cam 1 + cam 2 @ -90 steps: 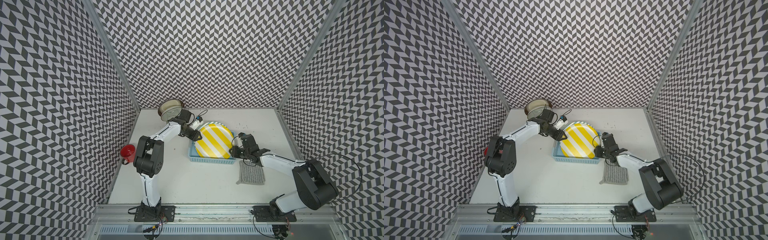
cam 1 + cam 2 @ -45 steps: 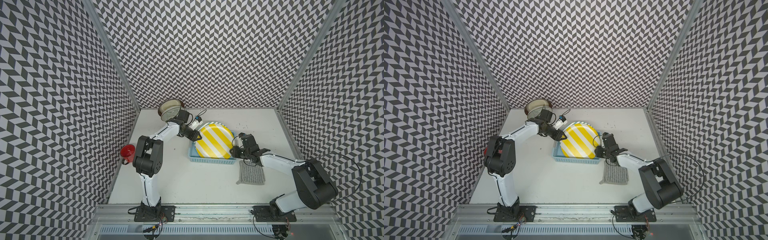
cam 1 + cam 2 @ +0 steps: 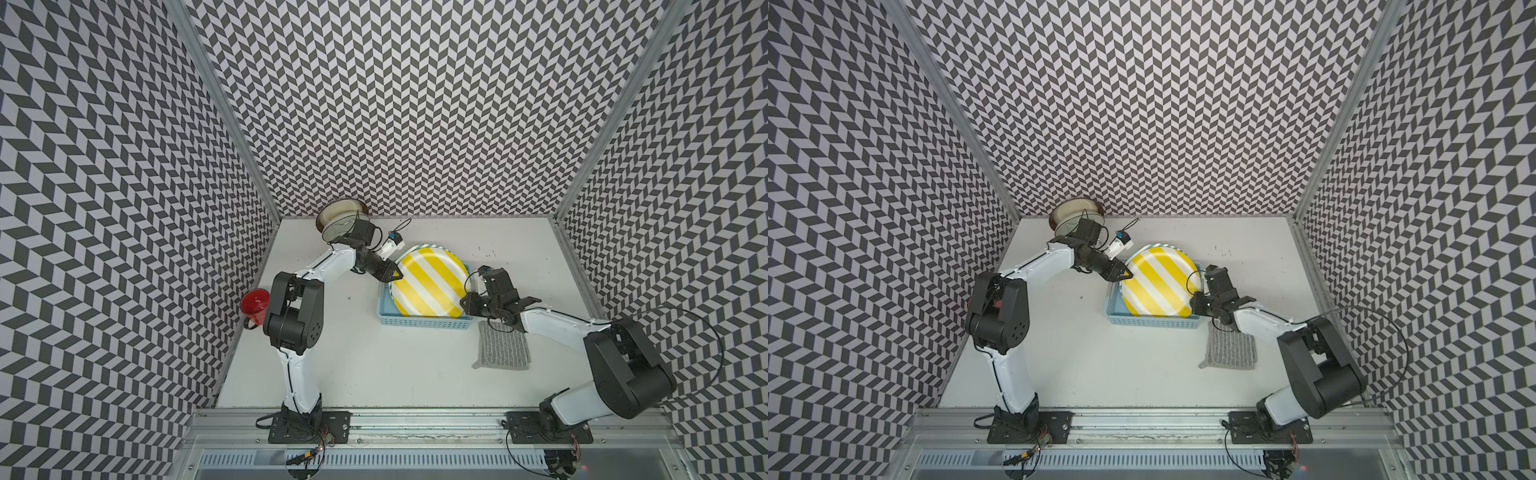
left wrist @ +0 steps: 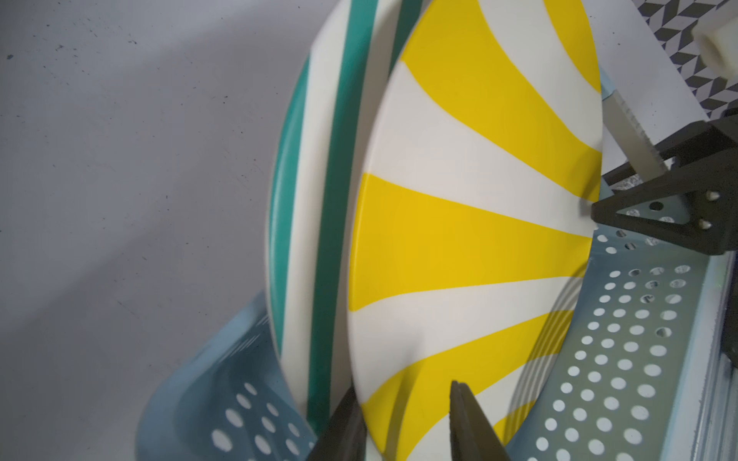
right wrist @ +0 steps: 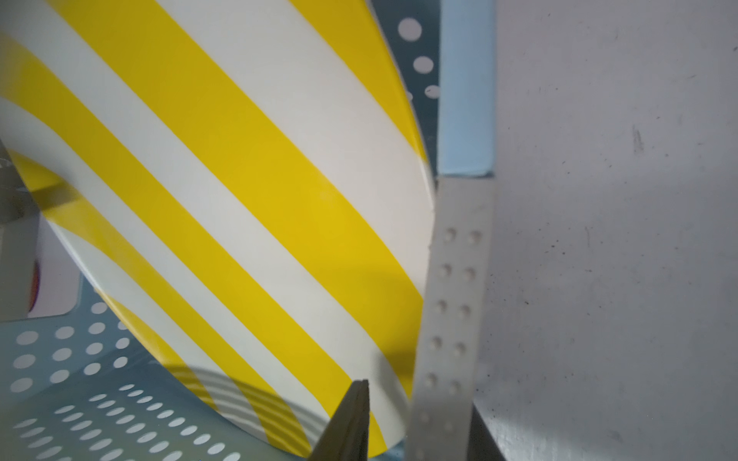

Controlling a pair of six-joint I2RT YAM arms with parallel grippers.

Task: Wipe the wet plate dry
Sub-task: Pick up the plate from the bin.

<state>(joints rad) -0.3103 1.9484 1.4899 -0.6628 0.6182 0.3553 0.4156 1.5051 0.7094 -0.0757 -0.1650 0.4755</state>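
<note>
The plate [image 3: 428, 286] [image 3: 1158, 286], yellow and white striped, stands tilted on edge in a light blue perforated basket [image 3: 424, 332] [image 3: 1154, 322]. My left gripper [image 3: 395, 274] [image 3: 1127, 274] is at its left rim. In the left wrist view the plate [image 4: 459, 239] has one jaw of the left gripper [image 4: 403, 393] behind the rim and one in front, a little off the face. My right gripper [image 3: 467, 301] [image 3: 1196, 305] is at the right rim. In the right wrist view it [image 5: 413, 283] has the basket's grey handle between its jaws. A grey cloth [image 3: 503, 347] [image 3: 1231, 347] lies flat under the right arm.
A green-striped plate [image 4: 331, 199] stands just behind the yellow one in the same basket [image 4: 623, 339]. A round bowl [image 3: 338, 214] sits at the back left corner. A red cup [image 3: 254, 305] stands by the left wall.
The left gripper's jaws have narrowed around the plate's left rim. The right gripper has closed slightly at the right rim. The plate itself has not visibly moved.
</note>
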